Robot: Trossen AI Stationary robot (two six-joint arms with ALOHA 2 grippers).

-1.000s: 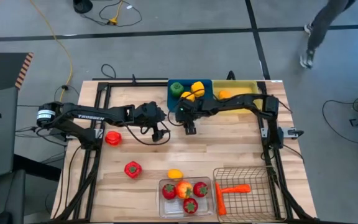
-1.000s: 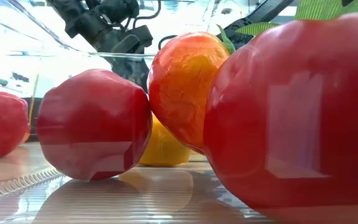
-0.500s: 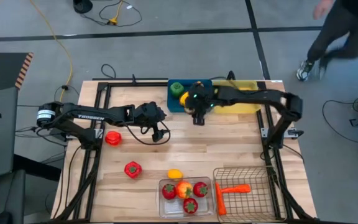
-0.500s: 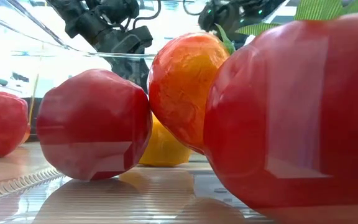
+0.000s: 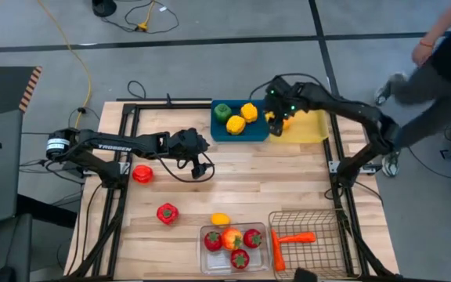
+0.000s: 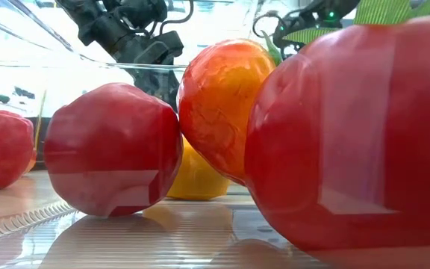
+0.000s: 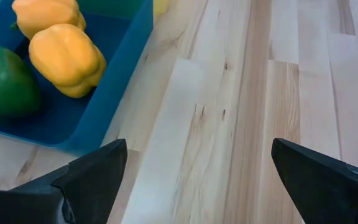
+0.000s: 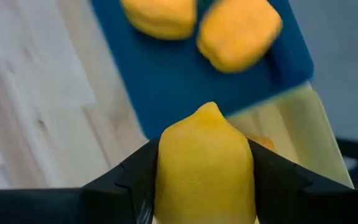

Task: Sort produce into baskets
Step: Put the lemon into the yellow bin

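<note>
My right gripper [image 5: 276, 124] hangs over the far edge of the table, where the blue tray [image 5: 255, 133] meets the translucent yellow tray [image 5: 310, 127]. It is shut on a yellow lemon [image 8: 205, 163]. The blue tray holds a green pepper [image 5: 222, 111] and two yellow peppers [image 5: 249, 110]. An orange fruit [image 8: 263, 144] lies in the yellow tray. My left gripper [image 5: 203, 163] waits open over bare wood near the blue tray's near left corner. Two red peppers [image 5: 142, 174] [image 5: 167, 213] and a small yellow fruit [image 5: 221, 219] rest on the table. My right gripper pinches the lemon by its two opposite sides [image 8: 164, 168] between its two fingers [image 8: 129, 180]. The fingers come steeply from above. The lemon's pointed tip [image 8: 209, 107] faces away from the wrist. The lemon is lifted clear above the trays.
A clear bin [image 5: 206, 258] at the near edge holds red berries and an orange-red fruit [image 6: 222, 104]. A wire basket [image 5: 319, 223] beside it holds orange carrots [image 5: 292, 237]. A person [image 5: 445, 55] moves past the table's far right corner. Bare wood lies in the table's middle.
My right gripper, with the lemon, has risen from the wood just in front of the blue tray. It has swung toward the table's far right, to above the seam between the blue and yellow trays, rolling as it went. The person has walked along the right side.
</note>
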